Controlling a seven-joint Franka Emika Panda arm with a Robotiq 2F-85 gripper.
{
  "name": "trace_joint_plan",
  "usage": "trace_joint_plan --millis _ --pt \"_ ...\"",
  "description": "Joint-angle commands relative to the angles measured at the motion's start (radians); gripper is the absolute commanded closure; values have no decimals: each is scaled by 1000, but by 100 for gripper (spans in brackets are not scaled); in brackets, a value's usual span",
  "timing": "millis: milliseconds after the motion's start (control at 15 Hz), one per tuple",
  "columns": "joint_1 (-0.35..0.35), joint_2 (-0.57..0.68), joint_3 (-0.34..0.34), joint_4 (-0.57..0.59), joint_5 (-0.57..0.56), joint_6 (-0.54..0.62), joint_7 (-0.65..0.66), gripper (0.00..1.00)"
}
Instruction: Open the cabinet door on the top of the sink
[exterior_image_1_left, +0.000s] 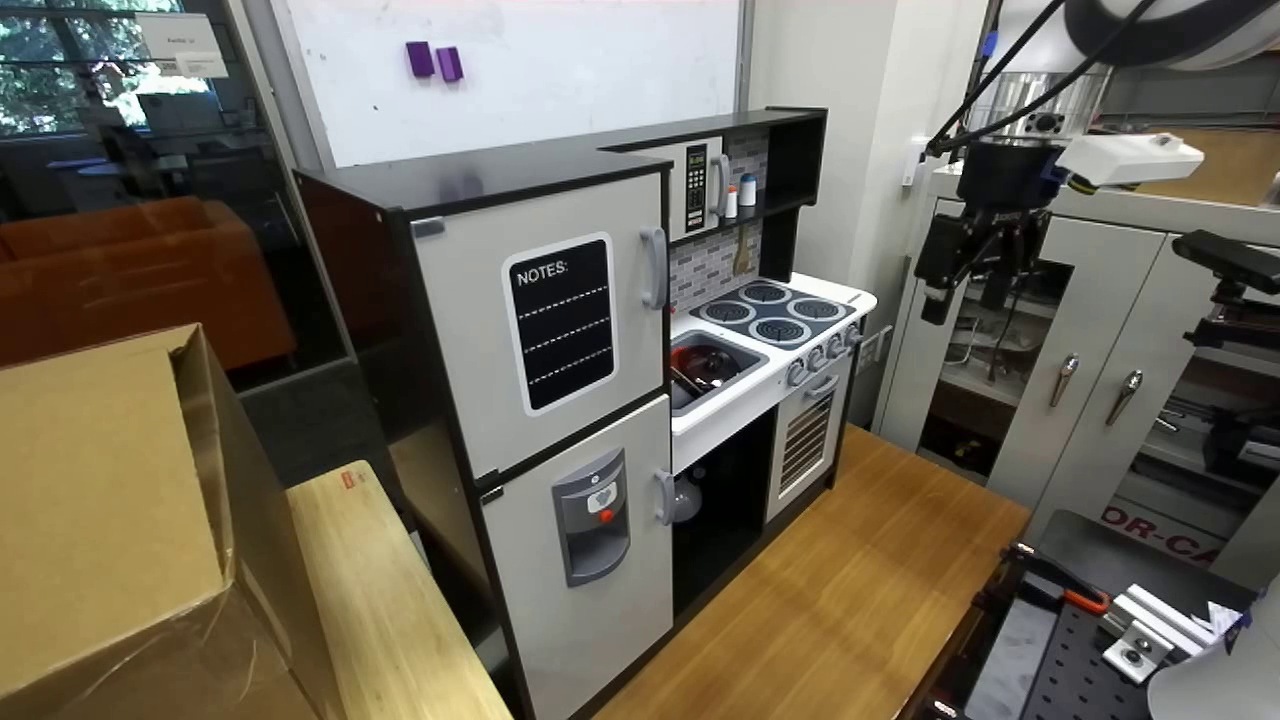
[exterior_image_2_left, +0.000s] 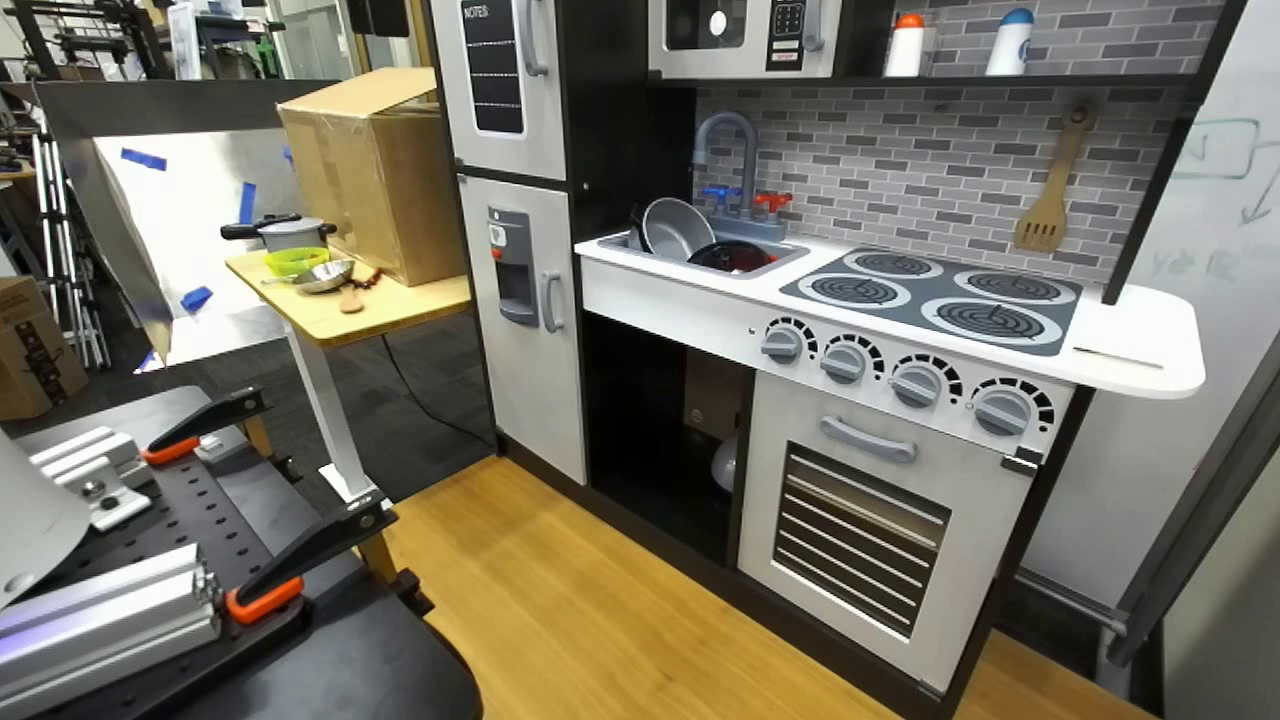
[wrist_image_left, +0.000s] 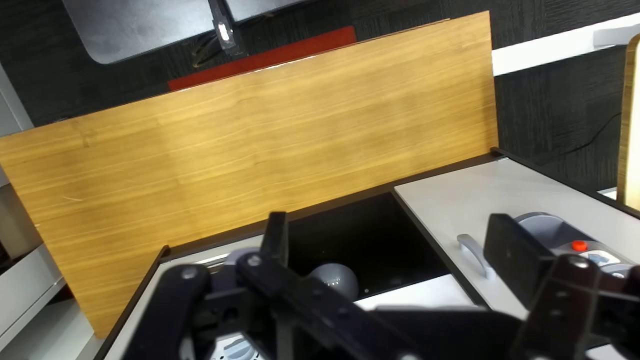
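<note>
Above the sink (exterior_image_2_left: 790, 258), the cabinet door (exterior_image_2_left: 757, 40) is the small pale-edged front with a black window, styled as a microwave. Its front lies flush with the dark upper unit, and a grey handle (exterior_image_2_left: 812, 25) stands at its right side. The fridge partly hides this door in an exterior view, where its handle (exterior_image_1_left: 718, 185) still shows. My gripper (exterior_image_1_left: 965, 297) hangs in the air beyond the stove end, well apart from the door. In the wrist view its fingers (wrist_image_left: 515, 260) stand wide apart with nothing between them; the door is out of that view.
The tall fridge (exterior_image_1_left: 470, 300) borders the sink. Pans (exterior_image_2_left: 680, 228) sit in the basin under a tap (exterior_image_2_left: 748, 160). Two shakers (exterior_image_2_left: 906, 50) stand on the shelf beside the door. Behind my arm are metal lockers (exterior_image_1_left: 1085, 330); a wooden platform (wrist_image_left: 280, 140) lies below.
</note>
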Motion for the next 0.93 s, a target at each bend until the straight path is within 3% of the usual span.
trace_joint_plan --millis 0,867 --pt "-9 3 11 4 8 5 -4 0" --pt "3 37 55 52 -22 179 -13 0"
